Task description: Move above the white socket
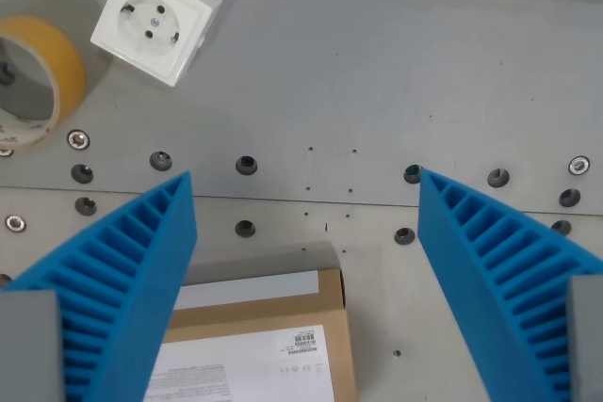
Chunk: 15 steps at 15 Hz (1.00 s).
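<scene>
With our jaws spread wide and empty over the grey surface [377,72], we should travel toward the socket [155,18] at the wrist view's upper left, beside the tape [42,77], centring over its face, which seems slightly tilted.

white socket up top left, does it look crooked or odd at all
Yes, slightly. The white socket lies loose on the grey table, turned at an angle to the seam and bolt row, next to the tape roll. It looks undamaged. The open gripper is not above it yet.
</scene>
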Tool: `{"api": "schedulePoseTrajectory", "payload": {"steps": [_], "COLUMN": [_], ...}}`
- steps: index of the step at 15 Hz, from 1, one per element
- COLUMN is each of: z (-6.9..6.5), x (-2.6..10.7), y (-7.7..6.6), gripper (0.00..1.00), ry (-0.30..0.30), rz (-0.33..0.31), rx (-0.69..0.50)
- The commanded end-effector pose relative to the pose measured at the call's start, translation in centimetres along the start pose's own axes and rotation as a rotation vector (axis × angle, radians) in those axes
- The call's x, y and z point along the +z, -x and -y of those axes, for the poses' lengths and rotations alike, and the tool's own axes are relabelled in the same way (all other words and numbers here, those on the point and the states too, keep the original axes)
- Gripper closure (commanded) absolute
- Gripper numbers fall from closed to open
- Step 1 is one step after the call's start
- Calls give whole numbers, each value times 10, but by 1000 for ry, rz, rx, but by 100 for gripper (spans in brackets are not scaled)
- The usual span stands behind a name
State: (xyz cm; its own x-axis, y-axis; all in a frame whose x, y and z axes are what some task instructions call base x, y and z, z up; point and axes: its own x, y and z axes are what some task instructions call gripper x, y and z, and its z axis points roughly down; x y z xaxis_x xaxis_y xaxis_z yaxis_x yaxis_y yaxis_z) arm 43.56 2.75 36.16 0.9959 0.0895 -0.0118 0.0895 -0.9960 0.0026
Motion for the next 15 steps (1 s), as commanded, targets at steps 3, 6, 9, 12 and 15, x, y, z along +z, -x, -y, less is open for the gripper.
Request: {"api": "schedulePoseTrajectory", "payload": {"steps": [3,6,9,12,15], "z": [0,0,2,4,8], "x": [-3,-2,1,6,13], "y": [0,0,0,-1,-1], "gripper": [0,0,0,0,0], "ry": [0,1,2,3,5], "rz": [-6,-6,-9,-20,-40], "rx": [-3,-22,-61,-110,-168]}}
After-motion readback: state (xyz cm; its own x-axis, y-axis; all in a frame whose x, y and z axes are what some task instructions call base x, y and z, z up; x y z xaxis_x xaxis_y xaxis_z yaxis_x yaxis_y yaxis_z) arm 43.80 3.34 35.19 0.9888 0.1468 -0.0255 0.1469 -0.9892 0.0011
